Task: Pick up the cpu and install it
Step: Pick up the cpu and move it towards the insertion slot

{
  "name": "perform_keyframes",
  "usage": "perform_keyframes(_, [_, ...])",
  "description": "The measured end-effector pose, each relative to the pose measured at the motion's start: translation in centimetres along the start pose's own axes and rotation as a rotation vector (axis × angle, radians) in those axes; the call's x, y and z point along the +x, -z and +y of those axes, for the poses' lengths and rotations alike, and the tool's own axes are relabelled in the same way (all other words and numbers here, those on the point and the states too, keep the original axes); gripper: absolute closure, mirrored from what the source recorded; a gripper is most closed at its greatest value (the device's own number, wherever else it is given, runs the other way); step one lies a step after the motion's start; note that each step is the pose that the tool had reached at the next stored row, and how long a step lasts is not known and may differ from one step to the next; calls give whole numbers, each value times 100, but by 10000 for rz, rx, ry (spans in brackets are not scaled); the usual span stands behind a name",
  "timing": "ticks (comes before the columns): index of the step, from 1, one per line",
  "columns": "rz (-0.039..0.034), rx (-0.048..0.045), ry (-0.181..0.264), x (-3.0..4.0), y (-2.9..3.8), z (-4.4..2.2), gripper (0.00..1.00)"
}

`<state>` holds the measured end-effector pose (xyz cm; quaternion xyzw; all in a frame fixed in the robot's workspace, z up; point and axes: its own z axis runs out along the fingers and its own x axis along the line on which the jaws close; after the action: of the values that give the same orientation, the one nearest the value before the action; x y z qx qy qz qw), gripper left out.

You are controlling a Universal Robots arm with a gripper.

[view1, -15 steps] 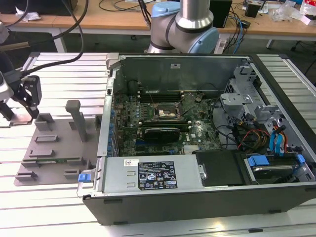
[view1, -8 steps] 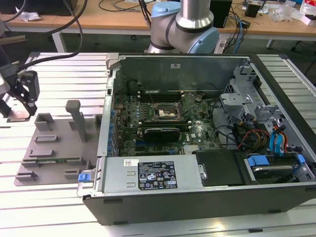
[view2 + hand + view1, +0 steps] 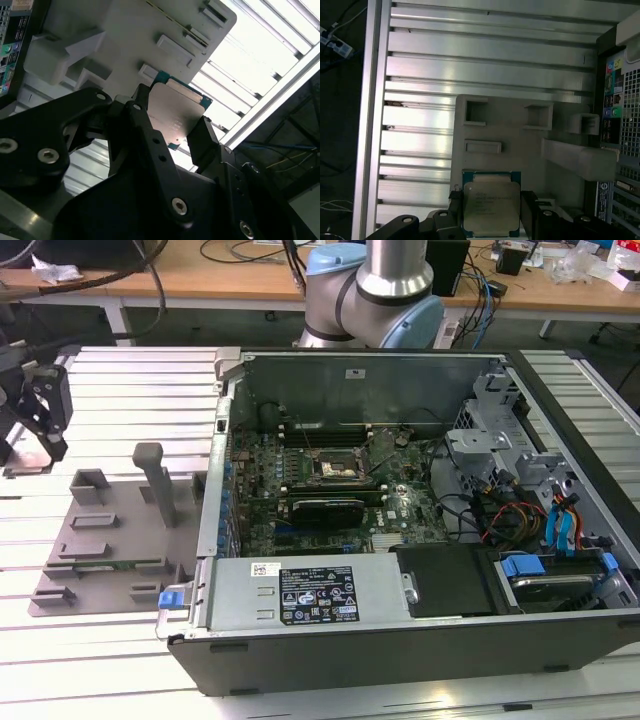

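The cpu (image 3: 491, 212), a small square chip with a pale metal top on a green-edged board, sits between my gripper's (image 3: 491, 199) two black fingers. In the second wrist view the cpu (image 3: 176, 117) is raised off the grey fixture plate (image 3: 130, 35), and the gripper (image 3: 174, 111) is shut on its two opposite edges. In the exterior view the gripper (image 3: 45, 435) hangs at the far left, above the slatted table and left of the fixture plate (image 3: 110, 540). The dark socket (image 3: 335, 468) lies on the motherboard inside the open computer case (image 3: 400, 640).
The fixture plate carries an upright post (image 3: 150, 480) and several low blocks. The case walls rise around the motherboard, with drive bays and cables (image 3: 520, 520) at the exterior view's right. The arm's base (image 3: 375, 295) stands behind the case. Aluminium slats (image 3: 485, 75) form the table.
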<state>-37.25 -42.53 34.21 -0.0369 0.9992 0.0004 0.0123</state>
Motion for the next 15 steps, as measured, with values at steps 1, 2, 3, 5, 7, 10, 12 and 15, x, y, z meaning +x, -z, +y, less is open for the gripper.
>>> perform_keyframes(1, [0,0,1,-1,28,0,45])
perform_keyframes(2, [1,0,0,-1,48,0,45])
perform_keyframes(3, [0,0,0,-2,72,0,45])
perform_keyframes(5, [0,0,0,-2,104,0,45])
perform_keyframes(7, [1,0,0,-4,160,0,45])
perform_keyframes(10, [1,0,0,-6,243,0,45])
perform_keyframes(12, [1,0,0,-7,298,0,45])
perform_keyframes(15, [0,0,0,-9,352,0,45])
